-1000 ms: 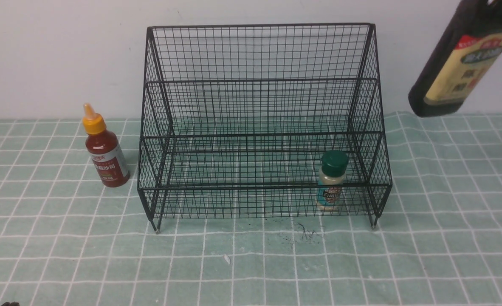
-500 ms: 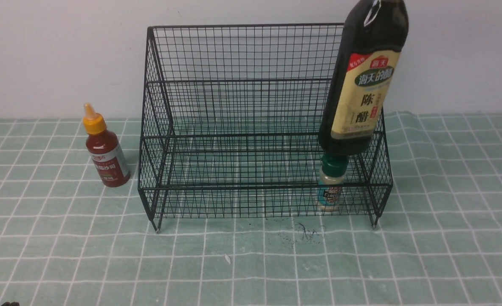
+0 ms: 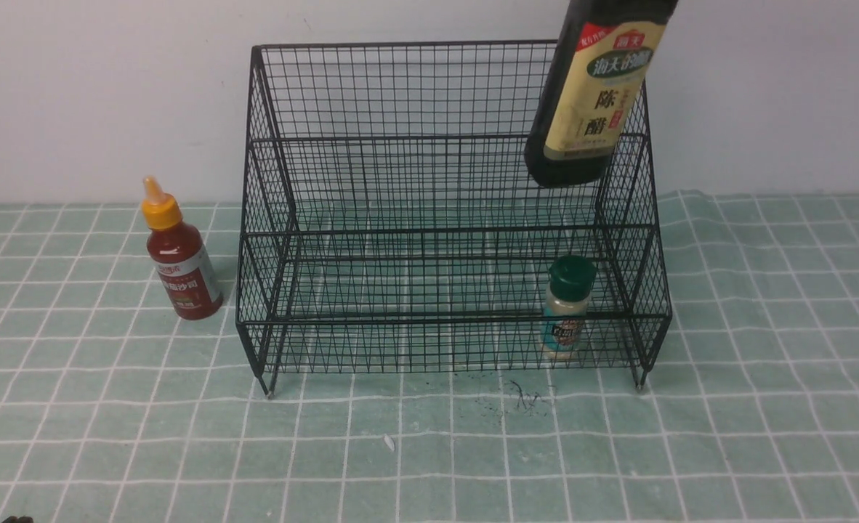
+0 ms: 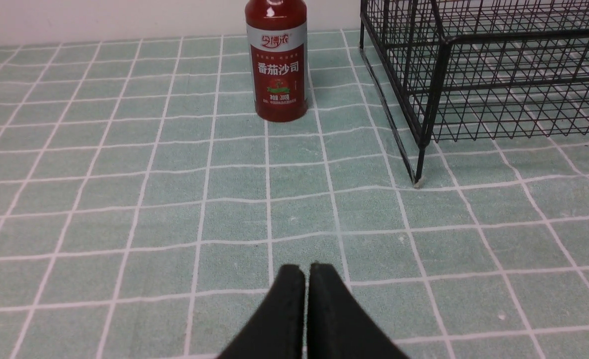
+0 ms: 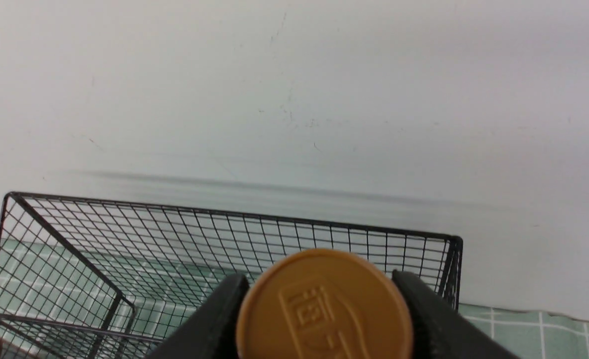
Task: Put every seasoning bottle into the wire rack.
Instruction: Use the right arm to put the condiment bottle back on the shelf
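Note:
The black wire rack (image 3: 371, 232) stands at the middle back against the wall. The tall dark bottle (image 3: 593, 109) with a yellow label hangs above the rack's right end, its top out of the front view. My right gripper (image 5: 319, 319) is shut on its tan cap (image 5: 324, 309). The green-capped shaker (image 3: 567, 309) stands in the rack's lower front tier, right side. The red squeeze bottle (image 3: 179, 254) with a yellow nozzle stands on the cloth left of the rack; it also shows in the left wrist view (image 4: 276, 65). My left gripper (image 4: 305, 271) is shut and empty, low over the cloth.
A green checked cloth (image 3: 429, 450) covers the table up to a white wall (image 3: 110, 94). The rack's front left foot (image 4: 417, 179) stands right of my left gripper's line to the red bottle. Small dark specks (image 3: 517, 399) lie before the rack.
The dark bottle has moved left from outside the rack's right side to over its right end, then risen and shifted slightly left. The left arm, shaker and red bottle have not moved.

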